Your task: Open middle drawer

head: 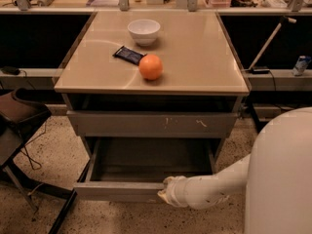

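Three things sit on the tan flat surface [200, 57] of the grey cabinet. A small white round bowl [144, 31] is toward the far edge, a dark flat snack packet [128, 55] lies nearer, and a round orange fruit [150, 67] is just beside the packet on its near right.

Below the top is the larger grey drawer front with white scratch marks [151, 124]. Under it the wide, shallow grey middle drawer [146, 162] stands open toward the near side, its grey box interior in view.

The robot's white arm [219, 183] reaches in from the right. Its pincer [166, 191] is at the top edge of that drawer's plain front, right of centre; whether it is open or closed cannot be told. The robot's white rounded body [280, 174] fills the near right corner. A dark chair [19, 113] stands at the left.
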`<state>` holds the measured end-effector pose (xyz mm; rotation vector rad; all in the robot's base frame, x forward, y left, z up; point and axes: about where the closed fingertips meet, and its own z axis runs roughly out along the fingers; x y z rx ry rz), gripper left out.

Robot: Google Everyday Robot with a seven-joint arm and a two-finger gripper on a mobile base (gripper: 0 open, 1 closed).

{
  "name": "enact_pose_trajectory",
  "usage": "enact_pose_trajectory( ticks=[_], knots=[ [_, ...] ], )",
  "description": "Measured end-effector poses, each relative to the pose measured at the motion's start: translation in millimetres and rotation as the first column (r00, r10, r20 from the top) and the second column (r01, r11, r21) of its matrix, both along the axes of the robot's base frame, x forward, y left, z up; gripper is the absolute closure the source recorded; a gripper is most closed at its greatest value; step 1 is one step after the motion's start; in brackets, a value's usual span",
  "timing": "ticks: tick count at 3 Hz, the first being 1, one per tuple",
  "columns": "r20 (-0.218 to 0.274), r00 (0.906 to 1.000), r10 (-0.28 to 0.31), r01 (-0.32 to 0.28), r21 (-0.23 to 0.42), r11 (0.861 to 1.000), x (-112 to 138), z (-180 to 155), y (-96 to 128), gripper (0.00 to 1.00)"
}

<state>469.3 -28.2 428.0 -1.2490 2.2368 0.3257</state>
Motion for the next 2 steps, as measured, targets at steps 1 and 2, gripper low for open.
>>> enact_pose_trajectory(
  ticks=[1,2],
  knots=[
    [-0.004,1.0,0.002,-0.002,0.012,1.0,-9.3,0.6,1.0,1.0],
    [-0.009,1.0,0.001,-0.001,0.012,1.0,-8.3,1.3,1.5,1.0]
  ],
)
